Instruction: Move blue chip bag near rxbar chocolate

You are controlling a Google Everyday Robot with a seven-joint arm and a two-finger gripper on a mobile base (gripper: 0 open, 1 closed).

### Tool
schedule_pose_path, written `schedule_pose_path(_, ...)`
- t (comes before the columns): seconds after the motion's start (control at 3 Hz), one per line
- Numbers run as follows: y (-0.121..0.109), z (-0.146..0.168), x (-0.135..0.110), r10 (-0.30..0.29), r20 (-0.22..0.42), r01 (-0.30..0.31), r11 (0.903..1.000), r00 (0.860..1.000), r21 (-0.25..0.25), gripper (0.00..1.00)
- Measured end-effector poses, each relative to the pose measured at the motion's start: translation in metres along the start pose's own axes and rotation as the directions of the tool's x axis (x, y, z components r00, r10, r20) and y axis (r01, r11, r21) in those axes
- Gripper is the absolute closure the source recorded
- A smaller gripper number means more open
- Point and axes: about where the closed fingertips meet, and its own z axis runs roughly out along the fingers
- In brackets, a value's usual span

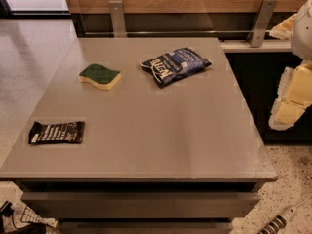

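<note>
rxbar chocolate (56, 132) front-left | blue chip bag (175, 65) far centre | gripper (291, 104) far right, apart from both, spread fully open

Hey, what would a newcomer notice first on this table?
The blue chip bag lies crinkled at the far middle of the grey table, a green-and-yellow sponge to its left. The rxbar chocolate sits near the front left corner; the tool hangs beyond the table's right edge.
</note>
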Motion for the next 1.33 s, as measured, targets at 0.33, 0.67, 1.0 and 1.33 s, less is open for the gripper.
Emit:
schedule_pose_path(0.33,-0.004,0.000,0.001,0.003,0.004,-0.003,1.0000,1.000,0.006,0.00)
schedule_pose_path(0.67,-0.035,-0.001,0.008,0.024,0.035,-0.026,0.9980,0.999,0.058,0.00)
schedule_pose_path(1.0,-0.095,0.008,0.008,0.080,0.138,-0.098,0.9867,0.987,0.130,0.00)
schedule_pose_path(1.33,-0.154,0.030,-0.002,0.138,0.277,-0.191,0.9658,0.951,0.175,0.00)
